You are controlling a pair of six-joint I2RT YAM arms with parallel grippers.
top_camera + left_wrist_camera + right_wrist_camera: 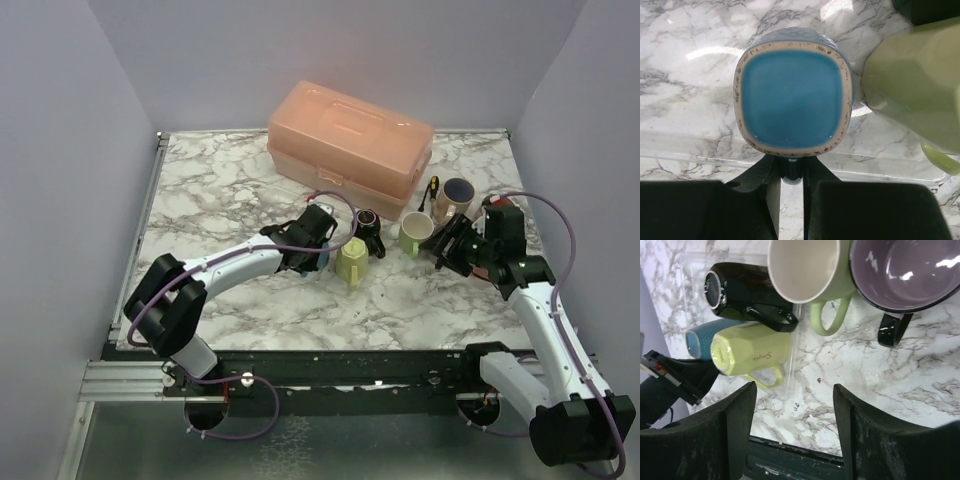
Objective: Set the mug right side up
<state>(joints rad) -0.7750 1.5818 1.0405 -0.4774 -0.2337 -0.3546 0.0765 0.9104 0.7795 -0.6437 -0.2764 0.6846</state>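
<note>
Left wrist view, bottom centre: my left gripper (790,172) has its jaws brought together on a narrow dark-blue piece that I take to be the handle (790,169) of the blue mug (792,97). Directly above the jaws in this frame, the mug fills the centre. Its glazed base and the bare speckled foot ring face the camera, so I judge it to be mouth-down on a clear plastic tray on the marble table (685,75). Its long axis runs roughly along my line of sight, not across the jaws. The handle lies on the side of the mug nearest the fingers. At the right edge of the frame, a yellow-green mug (915,85) sits just beside the blue one; I cannot tell whether they touch. In the top view, the blue mug (322,262) lies just left of centre at the tip of the left arm. The right gripper (795,440), with jaws apart and holding nothing, hangs right of centre, with the yellow-green mug (352,262) and a black mug (370,232) between it and the blue mug. The left arm is therefore the nearer. I judge that the next move is a lift followed by a half turn, which must swing clear of the neighbour on the right.
</note>
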